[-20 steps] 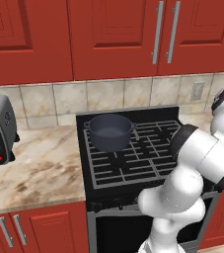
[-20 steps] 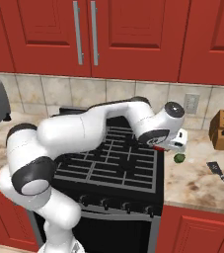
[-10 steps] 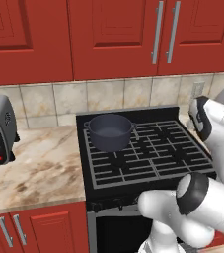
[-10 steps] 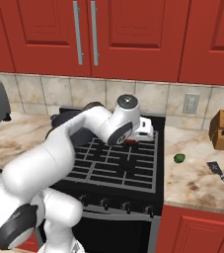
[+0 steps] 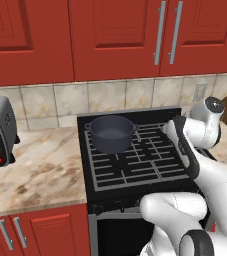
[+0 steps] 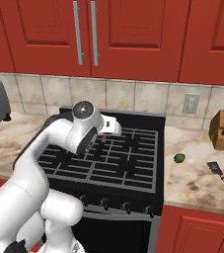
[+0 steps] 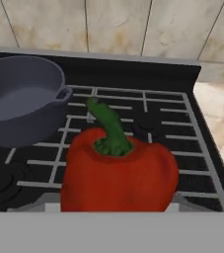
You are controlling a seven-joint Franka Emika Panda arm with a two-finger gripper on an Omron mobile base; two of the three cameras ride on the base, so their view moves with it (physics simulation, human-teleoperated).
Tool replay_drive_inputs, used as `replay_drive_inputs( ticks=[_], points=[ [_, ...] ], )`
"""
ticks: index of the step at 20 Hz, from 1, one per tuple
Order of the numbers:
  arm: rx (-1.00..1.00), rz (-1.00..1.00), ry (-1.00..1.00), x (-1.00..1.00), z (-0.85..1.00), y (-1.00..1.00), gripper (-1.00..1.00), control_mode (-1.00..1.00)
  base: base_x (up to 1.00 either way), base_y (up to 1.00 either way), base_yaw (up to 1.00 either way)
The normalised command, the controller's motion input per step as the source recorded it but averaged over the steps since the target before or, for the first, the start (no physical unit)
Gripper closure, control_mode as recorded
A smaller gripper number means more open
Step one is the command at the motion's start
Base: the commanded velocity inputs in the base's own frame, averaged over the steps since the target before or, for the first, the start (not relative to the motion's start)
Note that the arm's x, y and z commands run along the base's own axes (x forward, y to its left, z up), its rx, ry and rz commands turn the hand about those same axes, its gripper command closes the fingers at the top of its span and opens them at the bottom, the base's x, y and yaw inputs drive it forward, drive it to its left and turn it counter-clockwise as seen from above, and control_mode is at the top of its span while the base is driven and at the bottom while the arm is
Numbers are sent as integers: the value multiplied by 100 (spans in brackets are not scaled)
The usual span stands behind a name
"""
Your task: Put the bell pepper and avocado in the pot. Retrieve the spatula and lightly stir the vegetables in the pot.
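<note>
The gripper (image 6: 103, 137), its fingertips hidden behind the fruit, is closed partway on the bell pepper (image 7: 118, 170), glossy red with a curved green stem, above the stove grates (image 7: 133, 118), with the empty grey-blue pot (image 7: 19, 99) just beyond, its left side cut off.

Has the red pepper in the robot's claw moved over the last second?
Yes. The gripper carried the bell pepper leftward, from near the avocado over the stove toward the pot.
</note>
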Motion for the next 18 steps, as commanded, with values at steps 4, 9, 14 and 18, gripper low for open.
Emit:
replay_drive_inputs(
  ticks=[4,9,14,18],
  points=[
    [0,2,-11,0,32,100,100,-100,0,0,0],
    [0,5,-7,0,24,100,100,-100,0,0,0],
    [0,11,0,0,7,72,100,-100,0,0,0],
    [0,8,1,1,0,15,100,-100,0,0,0]
  ],
)
